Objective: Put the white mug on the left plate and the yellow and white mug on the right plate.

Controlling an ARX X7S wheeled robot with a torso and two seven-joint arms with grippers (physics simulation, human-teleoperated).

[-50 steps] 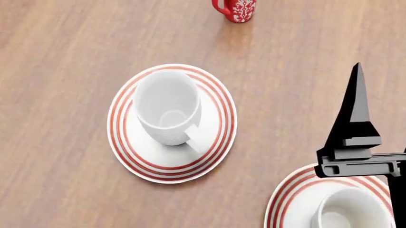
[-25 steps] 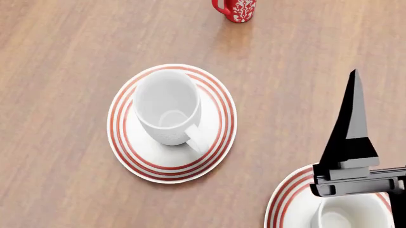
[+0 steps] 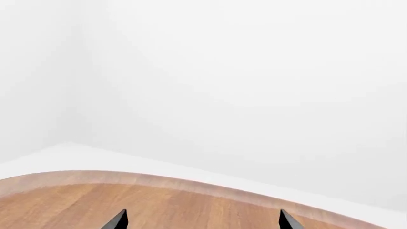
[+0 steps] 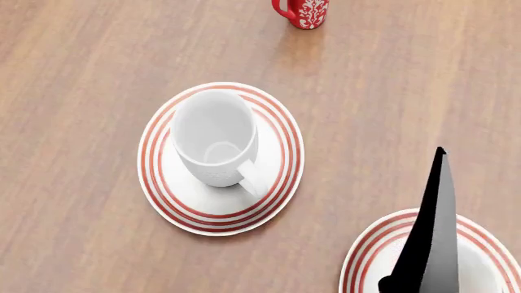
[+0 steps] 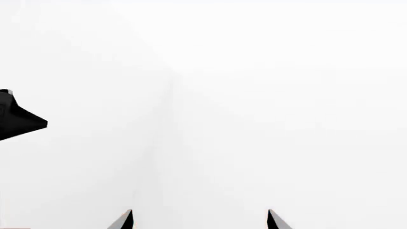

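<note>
The white mug (image 4: pixel 215 139) sits on the left plate (image 4: pixel 219 157), mid-table. The yellow mug is hidden, maybe on the right plate (image 4: pixel 370 250) near the table's front right corner. Lift the right gripper (image 5: pixel 199 220) straight up, slowly. Both it and the left gripper (image 3: pixel 203 220) are spread and hold nothing. The wooden table (image 4: pixel 82 73) is smooth; the walls are white.

The wooden table (image 4: pixel 89 73) has a warm brown grain running across its top, and 3 things rest directly on it in the head view. The left plate (image 4: pixel 167 204), white with red rings, lies near the middle, and the right plate (image 4: pixel 366 253), its twin, lies at the near right corner, partly cut off by the frame. A small red mug (image 4: pixel 306 12) with a white pattern stands upright at the far edge, well apart from both plates.
</note>
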